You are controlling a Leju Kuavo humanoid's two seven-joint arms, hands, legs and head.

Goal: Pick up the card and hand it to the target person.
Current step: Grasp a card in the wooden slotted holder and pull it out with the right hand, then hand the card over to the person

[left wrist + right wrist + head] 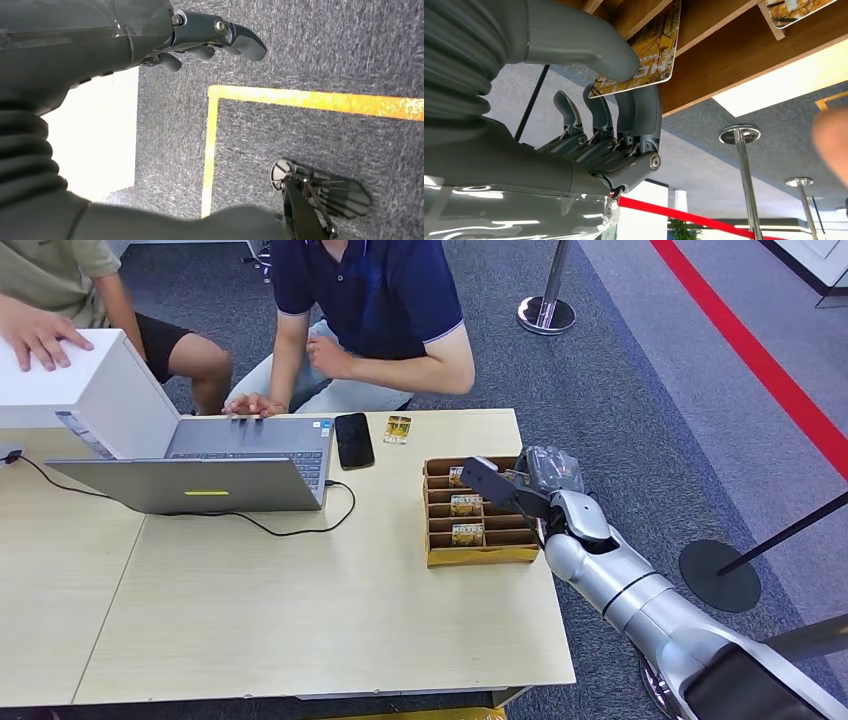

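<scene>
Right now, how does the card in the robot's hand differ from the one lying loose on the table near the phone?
The held card is pinched by the right hand at the wooden card box, its end sticking out past the box's edge; the loose card lies flat on the table, touched by nothing, beside the black phone. Both show a similar yellow-gold print.

The right arm (pixel 640 590) reaches forward, and the right hand (pixel 624 107) pinches a card (pixel 644 55) between thumb and fingers. The left hand (pixel 200 40) hangs down with its fingers loosely curled, holding nothing.
</scene>
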